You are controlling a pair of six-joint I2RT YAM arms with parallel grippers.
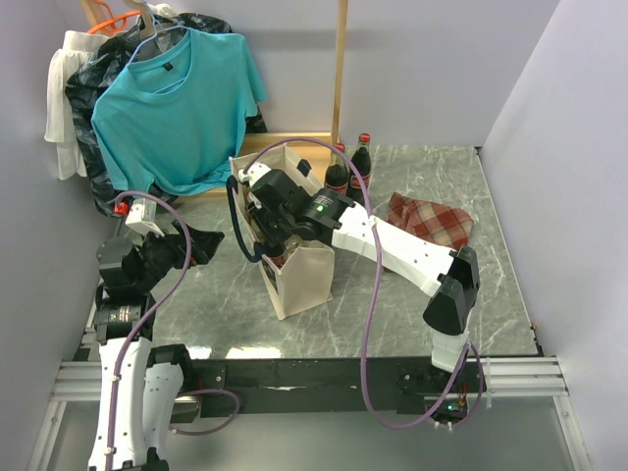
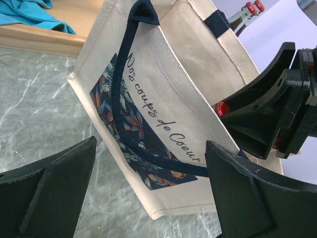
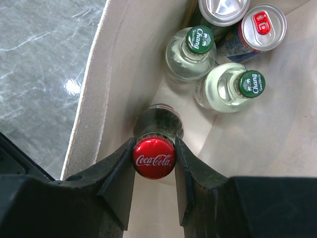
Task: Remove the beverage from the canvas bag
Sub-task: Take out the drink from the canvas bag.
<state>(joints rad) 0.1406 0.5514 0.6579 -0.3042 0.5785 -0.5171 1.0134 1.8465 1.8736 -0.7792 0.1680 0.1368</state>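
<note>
The cream canvas bag (image 1: pixel 306 280) with navy handles stands mid-table. My right gripper (image 3: pixel 154 159) reaches down into its open top and is shut on the red Coca-Cola cap of a dark glass cola bottle (image 3: pixel 158 121), which stands upright against the bag's inner wall. In the top view the right gripper (image 1: pixel 272 238) is at the bag's mouth. My left gripper (image 2: pixel 151 146) is open and empty, facing the bag's printed side (image 2: pixel 163 99), not touching it. In the top view the left gripper (image 1: pixel 206 243) is left of the bag.
Inside the bag are two green-capped Chang bottles (image 3: pixel 190 52) and two cans (image 3: pixel 257 27). Two cola bottles (image 1: pixel 350 162) stand on the table behind the bag. A red plaid cloth lies to the right. A teal shirt (image 1: pixel 177 108) hangs at the back left.
</note>
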